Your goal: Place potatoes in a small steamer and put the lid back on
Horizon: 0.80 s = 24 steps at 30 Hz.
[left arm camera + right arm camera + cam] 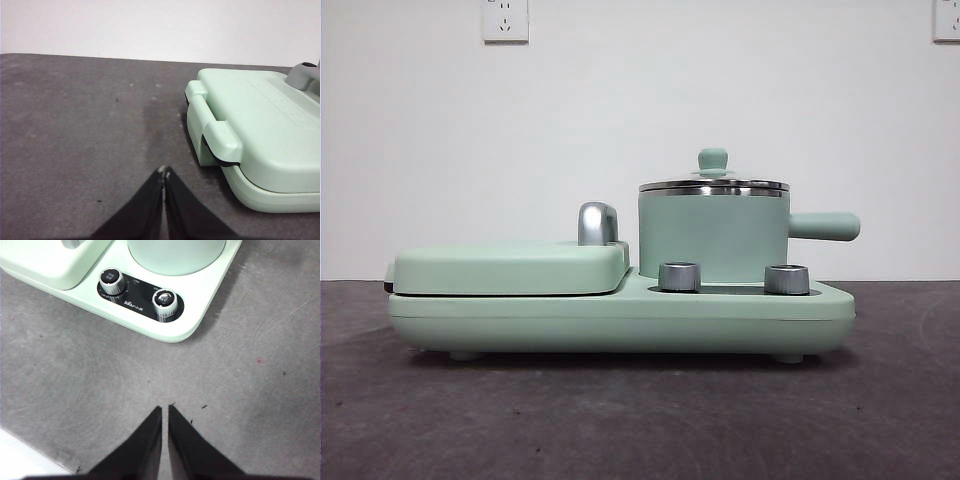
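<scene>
Grey surface [240,375] showed you the small steamer [712,238], with the lid [713,184] on, at twelve o'clock of the right pincer [164,409], nearer than the left pincer [163,172]; both were pinched shut, empty.

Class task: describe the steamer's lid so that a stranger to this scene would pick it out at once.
Find the mint-green appliance base. On its right half stands the small steamer, and the lid caps it. Unlike the flat griddle cover alongside, it is steel-rimmed with a small green knob.

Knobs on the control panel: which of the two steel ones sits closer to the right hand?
The steel knob under the steamer, nearer the base's rounded corner. The other knob sits further from the right hand, beside the griddle cover.
</scene>
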Each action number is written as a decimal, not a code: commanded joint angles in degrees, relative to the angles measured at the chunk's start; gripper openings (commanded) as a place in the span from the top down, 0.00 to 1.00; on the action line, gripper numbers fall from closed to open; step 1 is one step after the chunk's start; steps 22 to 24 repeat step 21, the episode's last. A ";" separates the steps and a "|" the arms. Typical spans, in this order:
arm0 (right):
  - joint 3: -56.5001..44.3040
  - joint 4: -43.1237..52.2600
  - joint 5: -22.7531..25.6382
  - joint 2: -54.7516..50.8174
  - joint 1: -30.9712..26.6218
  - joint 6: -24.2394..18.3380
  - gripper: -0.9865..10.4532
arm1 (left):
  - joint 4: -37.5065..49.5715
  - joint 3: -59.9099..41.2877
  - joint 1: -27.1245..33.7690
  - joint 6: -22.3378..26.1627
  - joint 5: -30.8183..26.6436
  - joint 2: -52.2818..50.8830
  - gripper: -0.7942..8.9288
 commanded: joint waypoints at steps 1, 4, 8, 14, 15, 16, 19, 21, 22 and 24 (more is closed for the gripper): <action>0.50 0.46 0.00 0.24 0.35 0.57 0.90 | 0.59 -1.16 0.00 1.01 -0.15 0.02 0.91; 0.50 0.46 0.00 0.24 0.35 0.57 0.90 | 0.59 -1.16 0.00 1.01 -0.15 0.02 0.91; 0.50 0.46 0.00 0.24 0.35 0.57 0.90 | 0.59 -1.16 0.00 1.01 -0.15 0.02 0.91; -0.17 3.52 2.51 -0.96 -0.87 -6.47 0.90 | 0.59 -1.16 0.00 1.01 -0.15 0.02 0.91; -1.88 8.31 3.23 -2.75 -2.45 -8.66 0.90 | 0.59 -1.16 0.00 1.01 -0.15 0.02 0.91; -3.76 12.87 3.13 -4.33 -3.98 -9.99 0.90 | 0.61 -1.16 0.00 1.01 -0.15 0.02 0.91; -12.70 28.98 0.68 -11.61 -10.19 -10.97 0.90 | 0.61 -1.16 0.00 1.01 -0.15 0.02 0.91; -19.04 36.04 0.37 -16.11 -13.38 -12.15 0.90 | 0.59 -1.16 0.00 1.01 -0.15 0.02 0.91; -19.04 36.04 0.37 -16.11 -13.38 -12.15 0.90 | 0.59 -1.16 0.00 1.01 -0.15 0.02 0.91; -19.04 36.04 0.37 -16.11 -13.38 -12.15 0.90 | 0.59 -1.16 0.00 1.01 -0.15 0.02 0.91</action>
